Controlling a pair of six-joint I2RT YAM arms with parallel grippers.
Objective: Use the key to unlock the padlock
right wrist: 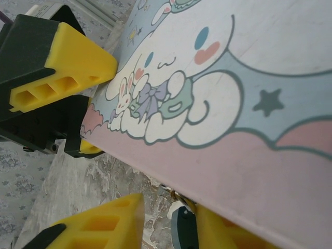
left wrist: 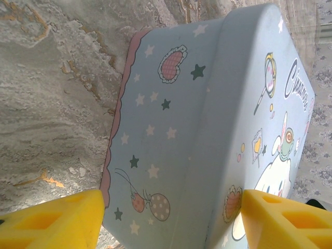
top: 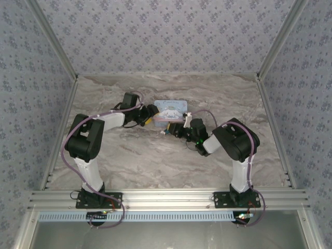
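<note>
Where the marbled grey surface (top: 155, 161) spreads under the top camera, the light-blue cartoon tin (top: 170, 108) sits toward its far middle. Both arms bend in on the tin: left arm (top: 85, 137) from the tin's left, right arm (top: 233, 140) from its near-right corner. In the left wrist view the tin (left wrist: 171, 129) runs up the middle, starry side wall and pink scalloped edge to the left, picture lid to the right. The left fingers (left wrist: 52, 223) are yellow and set wide, one on each side of the tin. Both look pressed to it, so they are holding the tin. From the right wrist the same left fingers (right wrist: 67, 57) show at the tin's (right wrist: 233, 78) far edge, one tip on the lid rim, the other under it. The right fingers (right wrist: 98, 223) sit just below the tin's pink edge, set fairly narrow and not clamped. The padlock (right wrist: 184, 231), with its small dark teal body, is between them at the tin's lower edge. It is close against the right-hand one, with a gap to the left-hand one. A small brass-coloured ring (right wrist: 179, 198) is just above the padlock, touching the tin's edge. Finer detail is too small to tell.
</note>
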